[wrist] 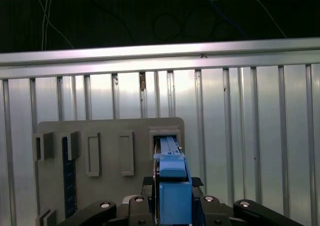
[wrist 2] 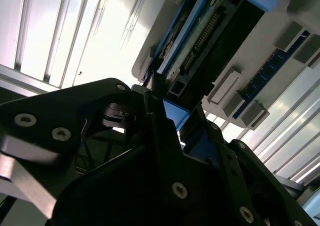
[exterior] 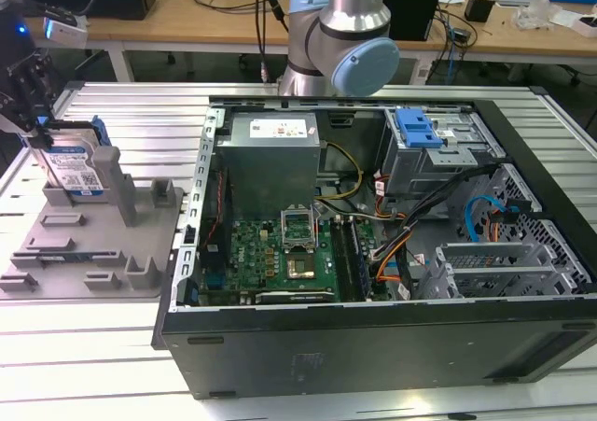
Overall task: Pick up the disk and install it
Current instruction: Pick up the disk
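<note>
Gripper (exterior: 35, 113) at exterior view's far left, above grey fixture tray (exterior: 140, 258), well apart from open computer case (exterior: 373, 332). Disk (exterior: 75, 164) upright on edge at tray's far end. Fingers (wrist 2: 159, 93) clamped on disk's blue carrier edge.

Nothing can be read anywhere. The disk (exterior: 70, 155) carries a white-and-blue label (exterior: 82, 178) and the power supply (exterior: 270, 169) a white sticker (exterior: 280, 130), yet the print on both is far too small to make out
</note>
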Robot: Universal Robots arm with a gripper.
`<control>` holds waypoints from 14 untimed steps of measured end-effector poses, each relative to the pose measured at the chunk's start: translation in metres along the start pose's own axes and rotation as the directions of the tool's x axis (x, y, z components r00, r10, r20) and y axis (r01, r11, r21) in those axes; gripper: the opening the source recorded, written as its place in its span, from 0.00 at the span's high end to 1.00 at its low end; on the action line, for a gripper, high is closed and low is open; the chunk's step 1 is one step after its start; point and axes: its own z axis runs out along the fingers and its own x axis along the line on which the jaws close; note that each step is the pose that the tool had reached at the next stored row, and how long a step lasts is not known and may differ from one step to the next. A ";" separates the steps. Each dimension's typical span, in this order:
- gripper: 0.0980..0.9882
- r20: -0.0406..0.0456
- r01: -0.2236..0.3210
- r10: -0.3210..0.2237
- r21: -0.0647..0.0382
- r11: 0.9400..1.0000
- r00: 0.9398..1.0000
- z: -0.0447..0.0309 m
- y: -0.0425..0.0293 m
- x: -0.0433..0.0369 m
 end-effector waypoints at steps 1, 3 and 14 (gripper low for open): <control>0.70 0.000 0.000 0.000 0.000 1.000 1.000 0.0000 0.0000 0.0000; 0.70 0.000 0.000 0.000 0.000 1.000 1.000 0.0000 0.0000 0.0000; 0.70 0.007 0.003 -0.003 0.000 1.000 1.000 -0.0060 0.0000 0.0001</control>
